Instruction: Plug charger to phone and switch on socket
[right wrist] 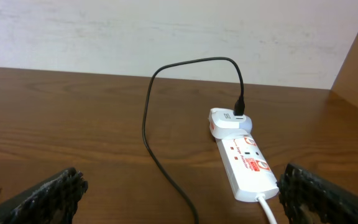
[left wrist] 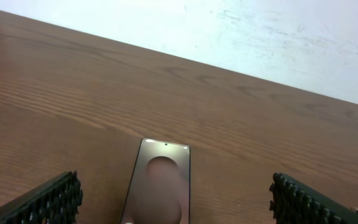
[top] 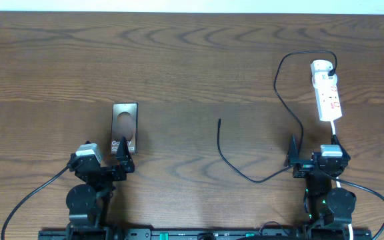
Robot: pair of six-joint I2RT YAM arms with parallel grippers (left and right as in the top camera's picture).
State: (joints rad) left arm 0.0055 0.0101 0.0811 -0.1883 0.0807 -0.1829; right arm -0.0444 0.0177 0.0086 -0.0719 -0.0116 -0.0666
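The phone (top: 125, 125) lies flat left of centre, its lettered end toward me. In the left wrist view the phone (left wrist: 163, 168) sits just ahead, between the fingers. My left gripper (top: 114, 167) (left wrist: 174, 193) is open and empty, right behind the phone's near end. The charger cable (top: 278, 83) runs from the white socket strip (top: 327, 90), loops down and ends in a plug tip (top: 219, 121) lying free mid-table. My right gripper (top: 314, 153) (right wrist: 180, 186) is open and empty, just short of the strip (right wrist: 247, 163), with the cable (right wrist: 146, 124) lying on the table below it.
A white adapter (right wrist: 225, 120) sits in the strip's far end with the cable plugged into it. The strip's white cord (right wrist: 267, 208) runs back toward my right arm. A pale wall (left wrist: 260, 37) borders the table's far edge.
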